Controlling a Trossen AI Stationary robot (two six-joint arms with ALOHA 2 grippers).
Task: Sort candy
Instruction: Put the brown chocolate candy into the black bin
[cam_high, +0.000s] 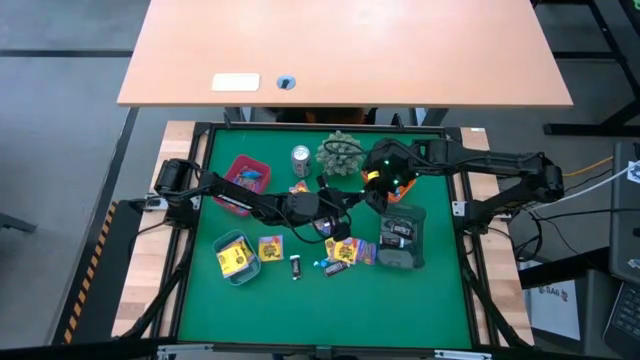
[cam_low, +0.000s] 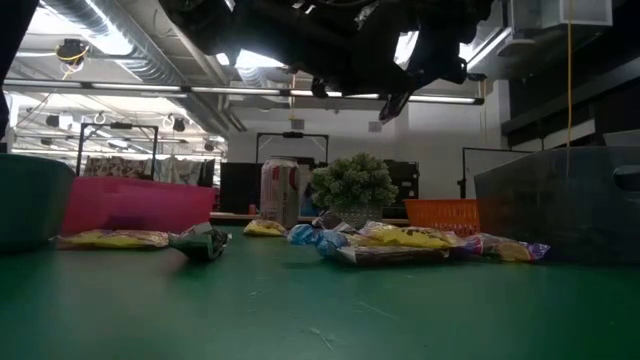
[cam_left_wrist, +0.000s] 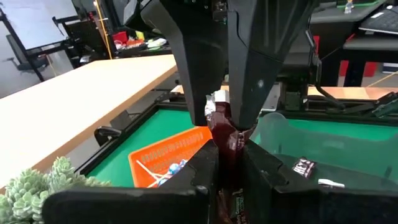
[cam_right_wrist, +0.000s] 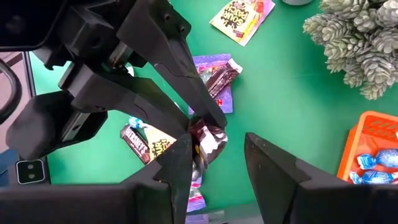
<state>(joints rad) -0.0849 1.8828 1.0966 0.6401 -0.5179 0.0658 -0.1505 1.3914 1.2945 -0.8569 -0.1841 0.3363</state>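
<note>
My left gripper (cam_left_wrist: 230, 155) is shut on a dark brown mini bar (cam_left_wrist: 225, 134), held over the table's middle (cam_high: 352, 203). My right gripper (cam_right_wrist: 221, 149) reaches in from the right, slanting down. It is open, with one finger on each side of the bar's free end (cam_right_wrist: 205, 140). More candy lies on the green mat: yellow packets (cam_high: 270, 247) (cam_high: 345, 250), a dark bar (cam_high: 296, 266) and a blue piece (cam_high: 322, 263). The orange tray (cam_left_wrist: 171, 155) holds blue pieces. The grey tray (cam_high: 403, 238) holds dark bars. My left gripper pinches the bar's lower end (cam_left_wrist: 229, 152) between its two fingers. The fingers come in about level from the table's left. The bar sticks out past them, lifted clear of the mat, with its crimped silver end (cam_left_wrist: 214, 99) free. My right gripper has one finger (cam_right_wrist: 180, 158) right beside the bar's crumpled end; I cannot tell whether it touches.
A pink tray (cam_high: 245, 172) stands at the far left and a teal tray (cam_high: 235, 255) with yellow packets at the near left. A silver can (cam_high: 301, 158) and a green spiky plant (cam_high: 340, 152) stand at the far edge. A wooden desk (cam_high: 340, 50) lies beyond.
</note>
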